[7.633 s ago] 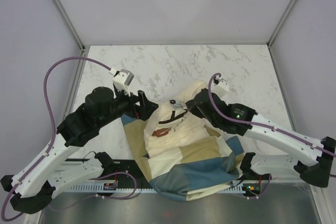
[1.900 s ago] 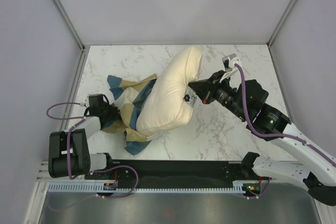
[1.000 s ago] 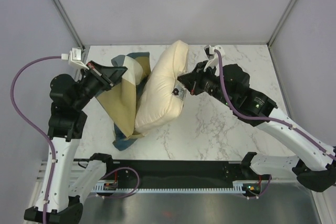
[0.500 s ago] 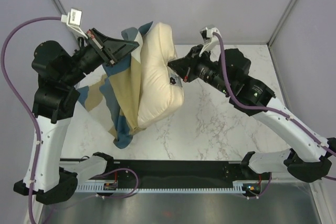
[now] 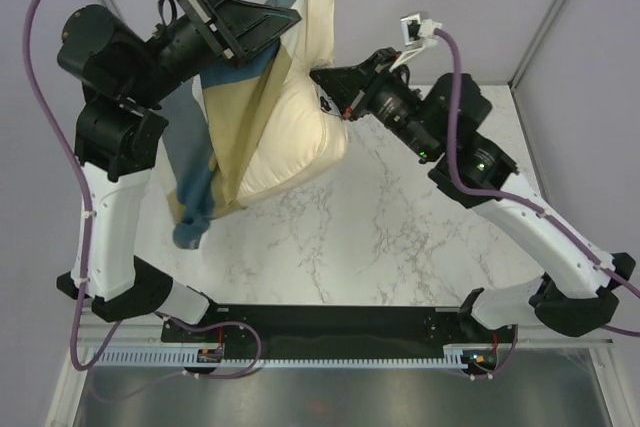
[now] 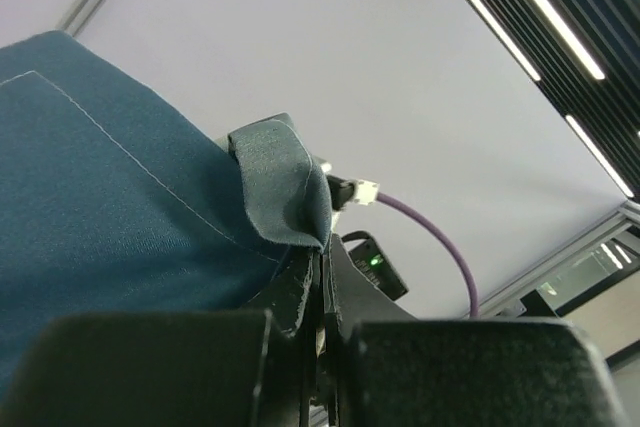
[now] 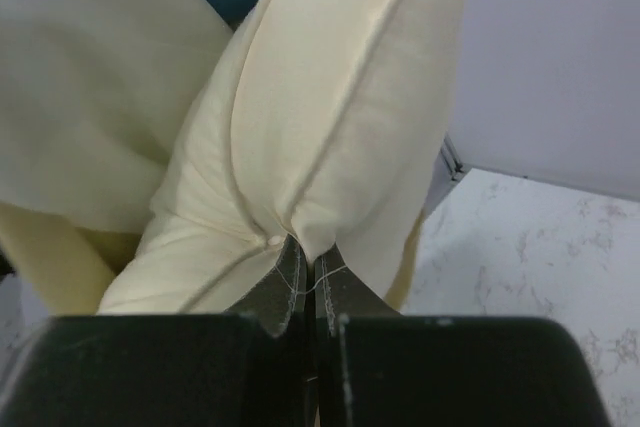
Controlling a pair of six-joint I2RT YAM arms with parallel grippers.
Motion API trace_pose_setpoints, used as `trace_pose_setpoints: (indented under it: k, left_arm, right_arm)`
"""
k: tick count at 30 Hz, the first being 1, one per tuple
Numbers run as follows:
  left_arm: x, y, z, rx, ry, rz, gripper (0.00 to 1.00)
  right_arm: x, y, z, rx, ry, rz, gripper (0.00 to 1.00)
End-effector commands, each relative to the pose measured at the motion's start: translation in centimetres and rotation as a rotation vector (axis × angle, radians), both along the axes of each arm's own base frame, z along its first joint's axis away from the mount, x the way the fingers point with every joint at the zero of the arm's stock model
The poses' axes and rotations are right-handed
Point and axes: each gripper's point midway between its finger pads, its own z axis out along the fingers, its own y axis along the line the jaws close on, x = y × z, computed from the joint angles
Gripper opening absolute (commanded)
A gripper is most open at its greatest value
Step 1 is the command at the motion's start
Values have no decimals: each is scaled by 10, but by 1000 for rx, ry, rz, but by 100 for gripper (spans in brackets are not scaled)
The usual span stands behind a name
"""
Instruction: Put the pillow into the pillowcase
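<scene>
With the left gripper (image 5: 283, 19) clamped on the pillowcase (image 5: 200, 162) and the right gripper (image 5: 322, 83) pinching the pillow (image 5: 295, 142), both grips probably needed to hold firm until the case was pulled further on.

the pillowcase (image 5: 225, 137) hides the left side of the pillow (image 5: 295, 127) from above; its blue fold covers the tips of the left fingers (image 6: 290, 299) in the wrist view.

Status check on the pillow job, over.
Left claw shut on pillowcase corner. Right claw shut on pillow edge. Pillow partly in, pillowcase around its left part. Nothing in the way.
</scene>
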Motion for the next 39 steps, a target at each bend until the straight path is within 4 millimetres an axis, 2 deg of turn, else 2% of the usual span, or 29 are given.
trace_pose_setpoints:
  k: [1,4,7,9,10,11,12,13,15,16,17,18,19,21,22,23,25,26,27,29,30,31,32,33,35,36,38,39]
  left_arm:
    - [-62,1,65,-189,-167,-157,2]
    - [-69,-4,67,-204,-173,-175,2]
    - [-78,-2,67,-201,-187,-184,2]
    - [-70,-6,56,-178,-167,-162,2]
    - [-75,-1,56,-176,-175,-151,2]
    - [-64,-7,44,-155,-145,-135,2]
    - [-62,-7,39,-143,-144,-124,2]
    - [-56,-10,30,-127,-121,-117,2]
    - [-51,-14,23,-114,-107,-112,2]
    - [-47,-17,18,-105,-96,-113,2]
    - [-45,-19,16,-101,-89,-115,2]
    - [-44,-20,15,-101,-84,-116,2]
    - [-42,-22,13,-97,-79,-120,2]
    - [-41,-26,12,-97,-76,-129,2]
    - [-41,-27,13,-99,-78,-130,2]
    - [-40,-28,13,-101,-74,-134,2]
    - [-45,-27,19,-118,-87,-142,2]
    - [-44,-30,20,-121,-87,-148,2]
    - [-49,-28,26,-132,-101,-154,2]
    - [-49,-31,27,-137,-98,-157,2]
    - [-49,-32,27,-138,-97,-160,2]
    - [-48,-34,26,-136,-93,-162,2]
    - [-48,-35,26,-137,-91,-163,2]
    - [-45,-38,24,-134,-83,-165,2]
    - [-47,-38,25,-139,-82,-176,2]
    - [-48,-39,26,-141,-80,-178,2]
    - [-49,-37,27,-144,-86,-176,2]
    - [-50,-36,28,-145,-89,-176,2]
  right_arm:
    - [51,53,-152,-263,292,-48,0]
    - [66,61,-182,-307,336,-79,0]
    - [72,59,-193,-313,362,-87,0]
    - [77,49,-190,-279,388,-106,0]
    - [74,39,-178,-248,379,-114,0]
    - [80,27,-177,-227,386,-145,0]
    - [79,17,-168,-192,389,-157,0]
    - [73,1,-149,-147,366,-168,0]
    - [76,-29,-123,-85,335,-217,0]
    - [66,-47,-93,-32,289,-223,0]
    - [67,-65,-76,-5,261,-251,0]
    - [57,-78,-58,14,223,-254,0]
    - [50,-88,-36,39,183,-261,0]
    - [36,-97,-18,49,146,-247,0]
    - [33,-95,-18,48,143,-229,0]
    - [33,-90,-23,39,151,-210,0]
    - [41,-70,-66,-9,237,-152,0]
    - [44,-59,-76,11,240,-122,0]
    - [45,-37,-128,-43,316,-43,0]
    - [37,-7,-162,-84,353,16,0]
    - [37,7,-190,-140,389,25,0]
    - [31,18,-203,-180,398,34,0]
    - [29,20,-204,-189,396,38,0]
    - [31,18,-195,-182,388,30,0]
    - [39,0,-179,-208,361,-55,0]
    - [39,-13,-137,-163,298,-84,0]
    - [46,-45,-107,-156,275,-169,0]
    - [42,-64,-59,-106,200,-203,0]
